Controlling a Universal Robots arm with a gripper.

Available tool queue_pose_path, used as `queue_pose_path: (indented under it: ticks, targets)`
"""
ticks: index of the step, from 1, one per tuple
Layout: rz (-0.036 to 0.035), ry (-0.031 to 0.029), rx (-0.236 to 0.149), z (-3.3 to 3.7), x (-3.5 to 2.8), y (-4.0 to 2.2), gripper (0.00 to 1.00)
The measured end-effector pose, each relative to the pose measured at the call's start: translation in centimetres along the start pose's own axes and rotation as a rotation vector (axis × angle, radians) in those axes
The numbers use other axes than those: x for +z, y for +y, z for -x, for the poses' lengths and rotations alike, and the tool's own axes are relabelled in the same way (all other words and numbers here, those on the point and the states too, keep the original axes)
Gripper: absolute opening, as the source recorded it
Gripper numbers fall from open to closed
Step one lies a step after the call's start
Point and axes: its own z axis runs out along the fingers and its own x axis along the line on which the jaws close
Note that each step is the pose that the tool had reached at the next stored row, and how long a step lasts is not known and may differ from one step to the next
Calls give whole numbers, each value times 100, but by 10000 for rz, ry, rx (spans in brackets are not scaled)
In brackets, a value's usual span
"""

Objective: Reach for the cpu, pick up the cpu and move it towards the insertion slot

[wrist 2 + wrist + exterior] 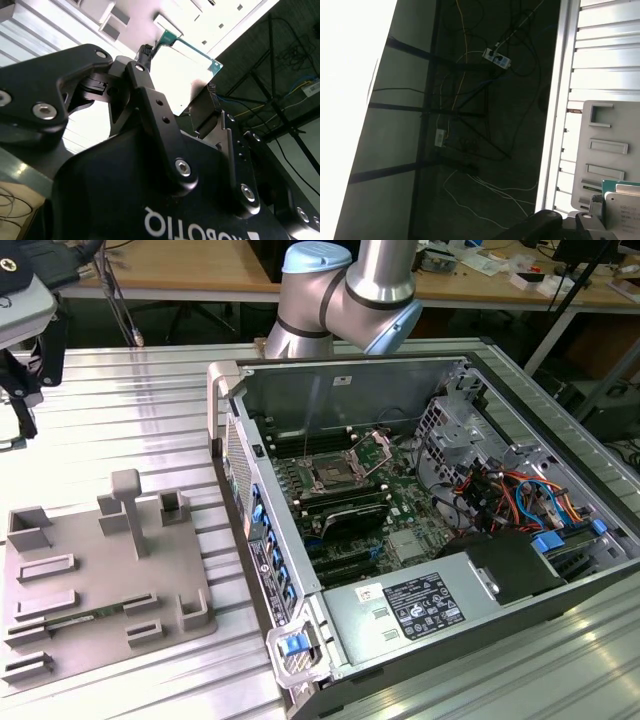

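Gripping the cpu [187, 75] tight, the gripper [177, 97] hides its lower edge; glare washes out its top.

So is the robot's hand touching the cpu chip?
Touching. In the second wrist view the hand has its fingers pressed against opposite edges of the cpu, with no gap.

Even daylight falls across the ribbed surface [130, 420] in the exterior view, with soft glare streaks. Both wrist views blow out white beside the dark, underexposed tool [177, 107]; the floor beyond lies dim.
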Motion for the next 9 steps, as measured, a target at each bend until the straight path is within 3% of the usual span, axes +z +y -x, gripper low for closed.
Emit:
queue_pose_path:
  ticks: [9]
  targets:
    - [-1,2,-1,22,-2,-5,55]
